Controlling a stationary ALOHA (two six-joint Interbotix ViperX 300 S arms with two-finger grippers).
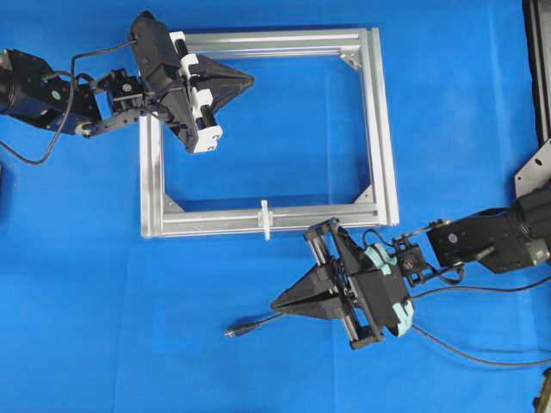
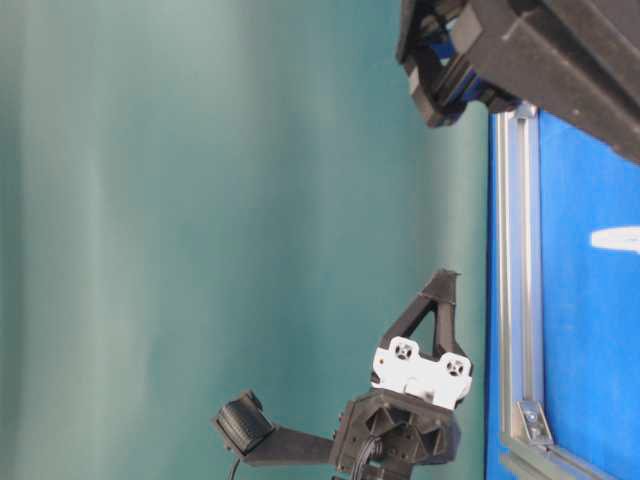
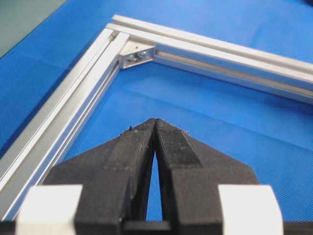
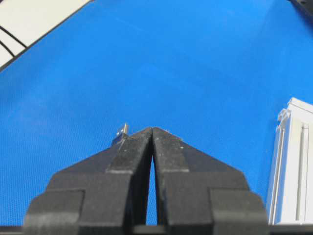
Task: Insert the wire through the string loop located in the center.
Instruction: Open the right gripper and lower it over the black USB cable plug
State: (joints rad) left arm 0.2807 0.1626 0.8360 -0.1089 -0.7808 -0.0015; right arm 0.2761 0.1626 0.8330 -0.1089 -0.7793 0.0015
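Note:
The wire's black plug (image 1: pixel 234 329) with its metallic tip lies on the blue mat, and its thin cable runs right under my right gripper (image 1: pixel 275 305). That gripper is shut and empty, its tips just above and right of the plug. In the right wrist view the plug tip (image 4: pixel 121 132) peeks out beside the shut gripper (image 4: pixel 153 129). The white string loop (image 1: pixel 266 219) sits mid-way along the near bar of the silver frame (image 1: pixel 379 129). My left gripper (image 1: pixel 250 82) is shut and empty over the frame's far left corner, and its shut tips show in its wrist view (image 3: pixel 155 120).
The frame's corner bracket (image 3: pixel 138 54) lies ahead of the left gripper. A frame end (image 4: pixel 288 161) shows at the right of the right wrist view. Thin black cables (image 1: pixel 482 357) trail on the mat by the right arm. The mat's edge (image 1: pixel 527 86) is at far right.

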